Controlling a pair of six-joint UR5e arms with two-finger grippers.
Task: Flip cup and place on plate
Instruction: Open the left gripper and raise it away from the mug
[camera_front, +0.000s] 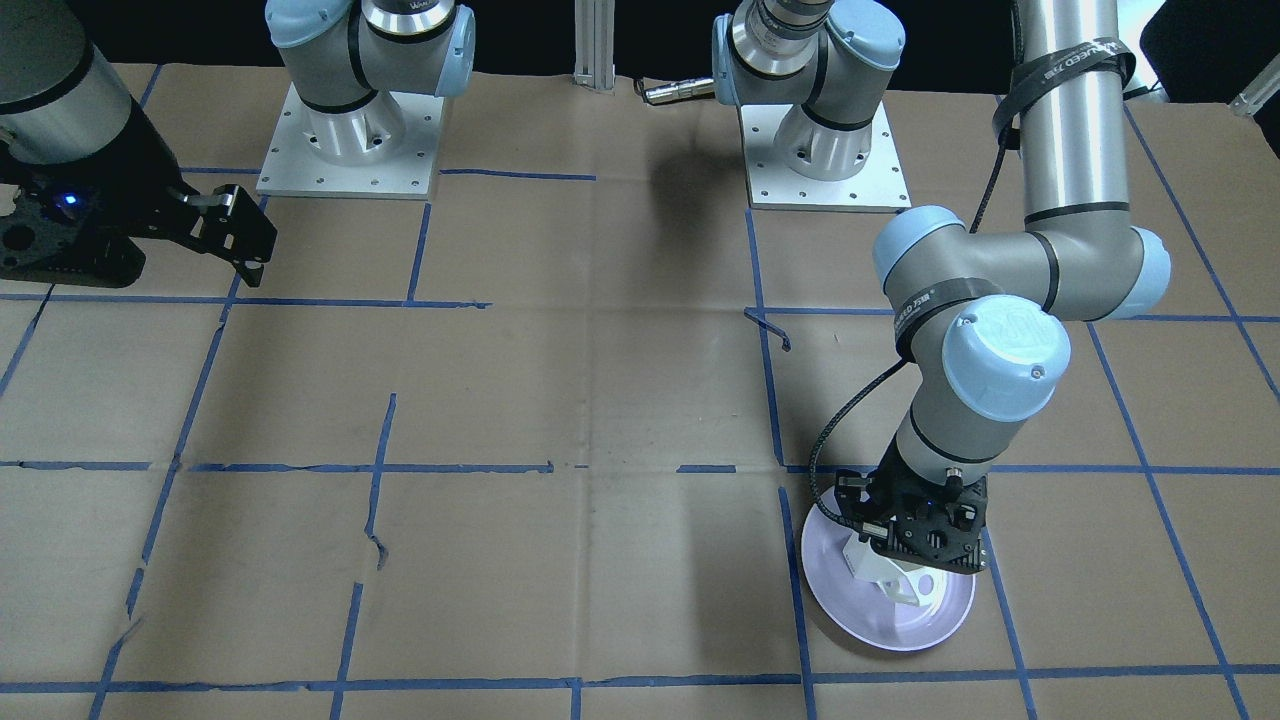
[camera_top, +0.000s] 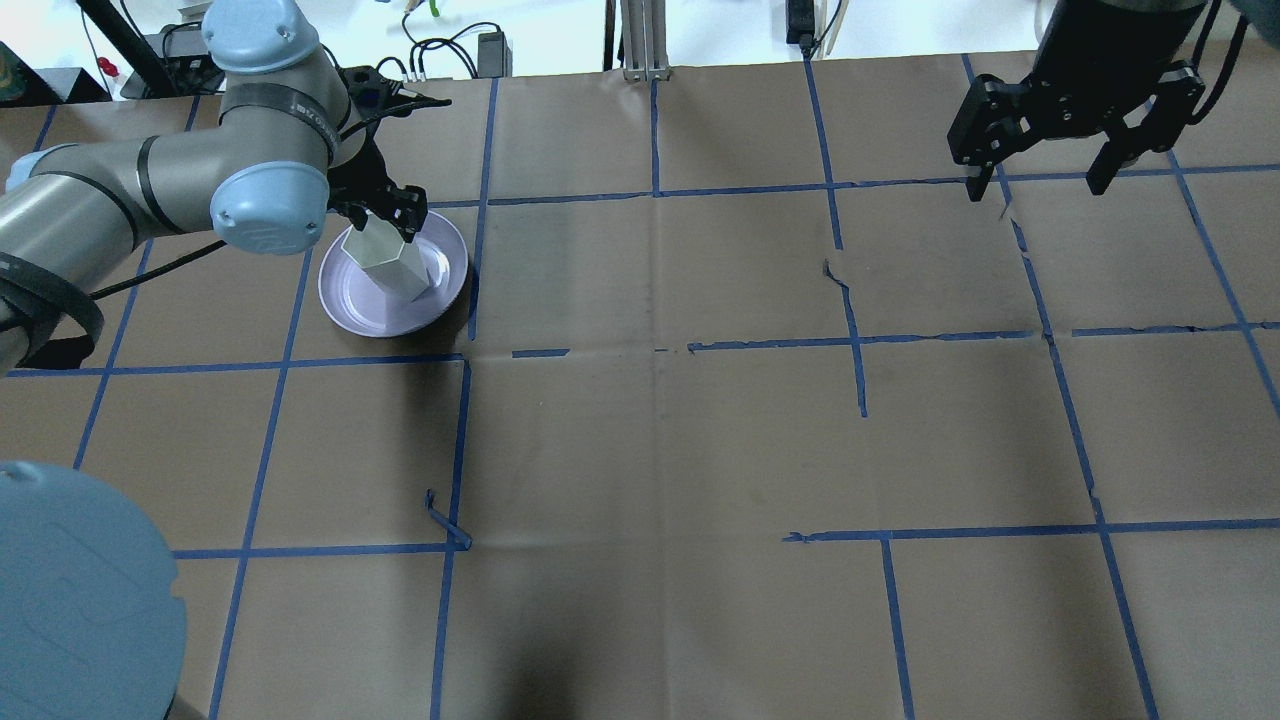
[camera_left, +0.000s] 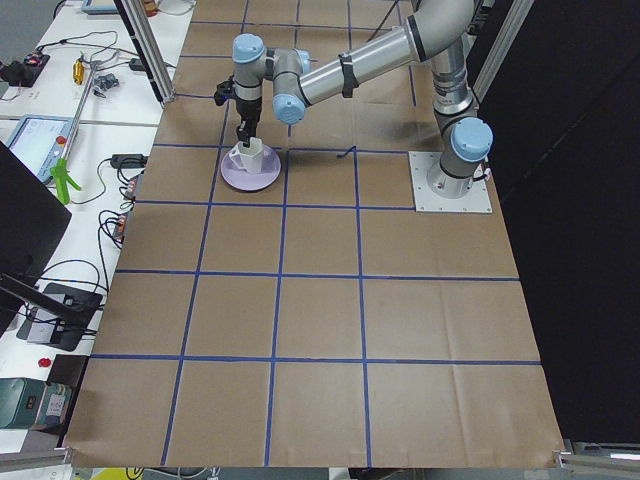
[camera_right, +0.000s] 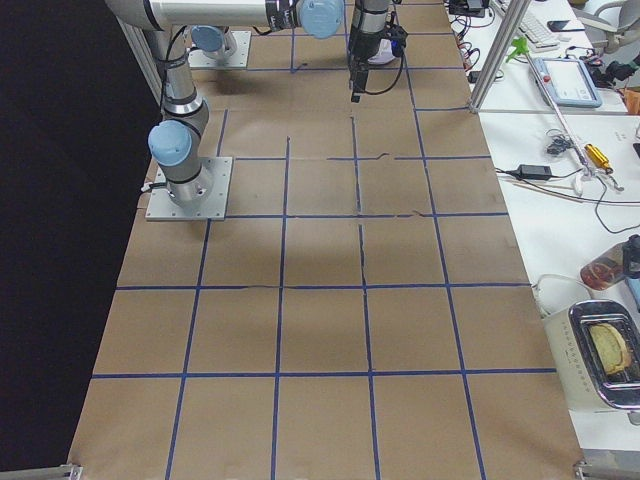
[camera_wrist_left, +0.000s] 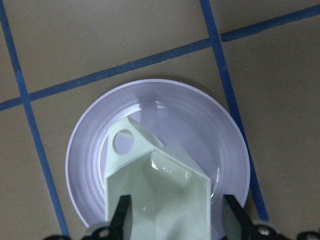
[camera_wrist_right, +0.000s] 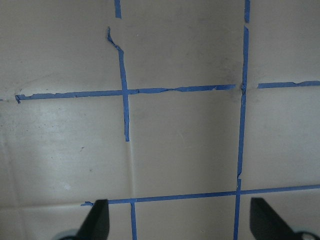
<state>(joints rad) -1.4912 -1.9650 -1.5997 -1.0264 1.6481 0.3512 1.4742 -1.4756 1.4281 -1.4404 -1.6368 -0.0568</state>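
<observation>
The white faceted cup (camera_wrist_left: 160, 195) stands mouth up on the lavender plate (camera_wrist_left: 200, 115), its handle toward the plate's middle. My left gripper (camera_wrist_left: 177, 215) straddles the cup's rim. One finger overlaps the cup's wall. A strip of plate shows between the other finger (camera_wrist_left: 232, 217) and the cup, and the jaws stand just over half open. The cup (camera_top: 385, 262), the plate (camera_top: 360, 310) and the left gripper (camera_top: 385, 215) also show in the overhead view. My right gripper (camera_top: 1037, 185) hangs open and empty far from them.
The table (camera_top: 660, 420) is covered in brown paper with a grid of blue tape. The two arm bases (camera_front: 350, 140) sit at the robot's edge. Desks with tools and cables (camera_left: 80, 120) line the far side beyond the table.
</observation>
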